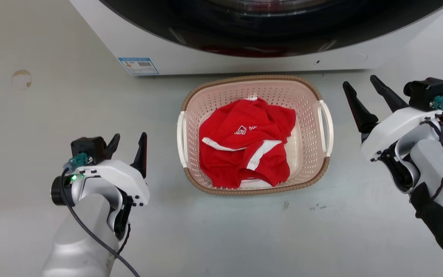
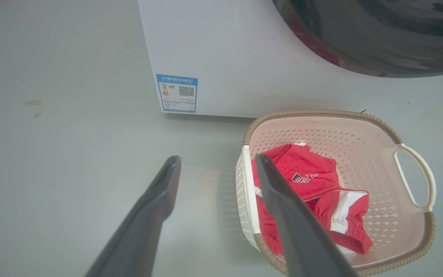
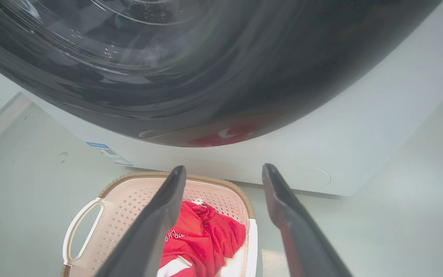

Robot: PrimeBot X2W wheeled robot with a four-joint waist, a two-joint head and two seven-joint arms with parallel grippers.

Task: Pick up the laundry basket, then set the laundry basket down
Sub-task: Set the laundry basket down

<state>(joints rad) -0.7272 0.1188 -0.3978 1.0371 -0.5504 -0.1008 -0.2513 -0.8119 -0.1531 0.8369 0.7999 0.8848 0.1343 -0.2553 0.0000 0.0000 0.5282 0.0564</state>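
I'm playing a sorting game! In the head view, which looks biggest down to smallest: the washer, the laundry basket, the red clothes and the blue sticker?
1. washer, biggest, though partly cut off at the top
2. laundry basket
3. red clothes, lying inside the basket
4. blue sticker

The laundry basket [image 1: 306, 115] is cream with a brown woven rim, the garment [image 1: 244, 154] red with white stripes.

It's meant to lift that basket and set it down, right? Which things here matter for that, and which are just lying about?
Part of the job: laundry basket; its white side handles; left gripper and right gripper, both open, either side of it.
Just there: red garment inside the basket; washing machine behind it; blue label on the machine; floor stain.
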